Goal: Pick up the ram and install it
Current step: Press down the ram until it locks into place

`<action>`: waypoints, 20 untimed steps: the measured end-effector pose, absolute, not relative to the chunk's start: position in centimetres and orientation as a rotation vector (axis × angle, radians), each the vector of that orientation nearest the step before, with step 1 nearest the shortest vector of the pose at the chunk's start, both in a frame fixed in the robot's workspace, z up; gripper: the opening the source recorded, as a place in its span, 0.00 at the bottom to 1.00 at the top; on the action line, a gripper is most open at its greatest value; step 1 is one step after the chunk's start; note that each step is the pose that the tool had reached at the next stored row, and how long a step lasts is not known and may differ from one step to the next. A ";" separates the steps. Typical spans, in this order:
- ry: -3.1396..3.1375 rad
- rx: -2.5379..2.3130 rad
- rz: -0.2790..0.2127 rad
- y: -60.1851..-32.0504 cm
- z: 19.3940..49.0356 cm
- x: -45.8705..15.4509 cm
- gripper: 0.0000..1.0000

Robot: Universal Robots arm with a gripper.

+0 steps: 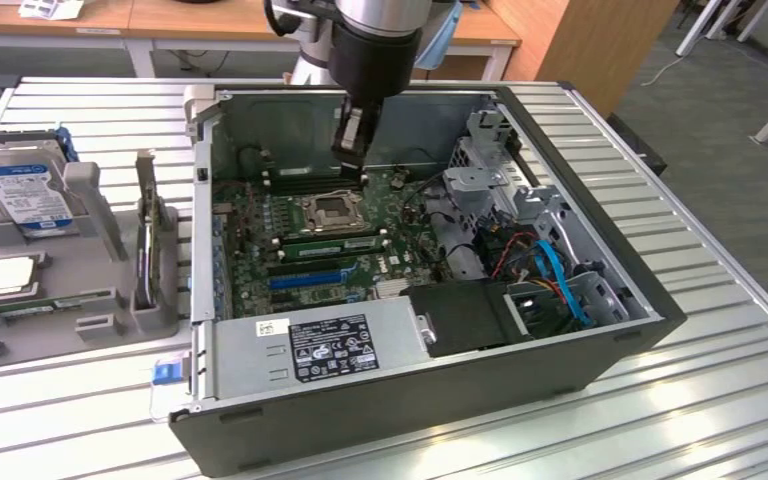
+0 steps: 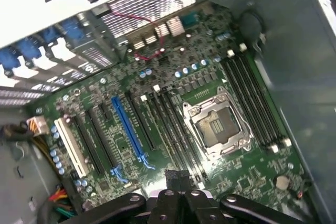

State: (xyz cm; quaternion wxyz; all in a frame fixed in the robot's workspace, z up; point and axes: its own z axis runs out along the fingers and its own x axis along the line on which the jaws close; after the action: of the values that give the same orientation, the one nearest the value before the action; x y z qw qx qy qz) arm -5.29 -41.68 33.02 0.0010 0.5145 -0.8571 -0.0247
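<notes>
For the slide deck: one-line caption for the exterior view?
Gripper over the motherboard inside the open PC case, above the empty CPU socket.

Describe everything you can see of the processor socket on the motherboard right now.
The processor socket is a square, silver, metal-looking frame around a dark recessed centre with fine contact patches. No chip appears seated in it, and nothing rests on top. It lies flat on the green motherboard, inside the open computer case, towards the case's back wall in the exterior view. Long black memory slots run parallel along both of its sides, close by but separate from the frame.
</notes>
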 end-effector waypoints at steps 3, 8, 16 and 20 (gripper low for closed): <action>-2.736 1.541 -0.078 -41.7 33.0 -5.3 0.10; -2.805 1.415 -0.078 -41.7 32.9 -5.3 0.10; -2.927 1.155 -0.077 -41.7 32.9 -5.3 0.10; -2.971 1.044 -0.077 -41.7 32.8 -5.3 0.10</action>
State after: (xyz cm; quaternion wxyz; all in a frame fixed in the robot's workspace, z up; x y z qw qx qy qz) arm -5.29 -41.68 32.85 -0.0041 0.3314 -0.9432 -0.0244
